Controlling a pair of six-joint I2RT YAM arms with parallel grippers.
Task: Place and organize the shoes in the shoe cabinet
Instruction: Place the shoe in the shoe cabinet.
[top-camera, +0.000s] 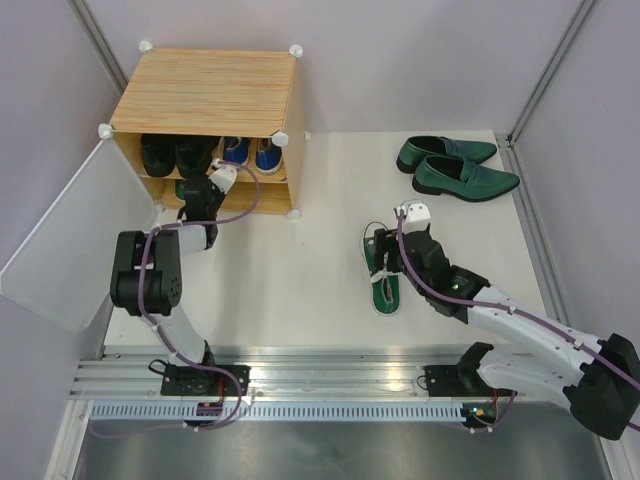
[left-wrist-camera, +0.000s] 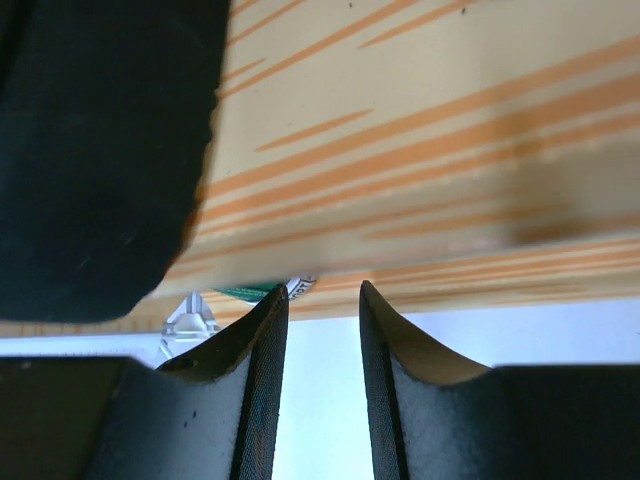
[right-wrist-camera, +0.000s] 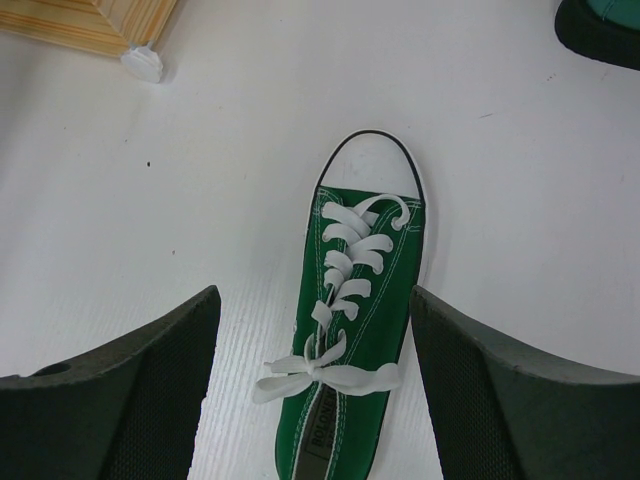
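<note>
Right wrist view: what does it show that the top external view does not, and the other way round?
Only the right wrist view: the green sneaker's insole label. Only the top external view: boots and blue sneakers on the cabinet's upper shelf, its open door, the left arm. Both: that sneaker, the right gripper, one cabinet corner, part of a loafer.

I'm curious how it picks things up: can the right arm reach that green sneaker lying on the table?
Probably yes. The right claw hangs open directly above the green sneaker, its fingers spread wide, and nothing lies between claw and shoe on the white table.
</note>
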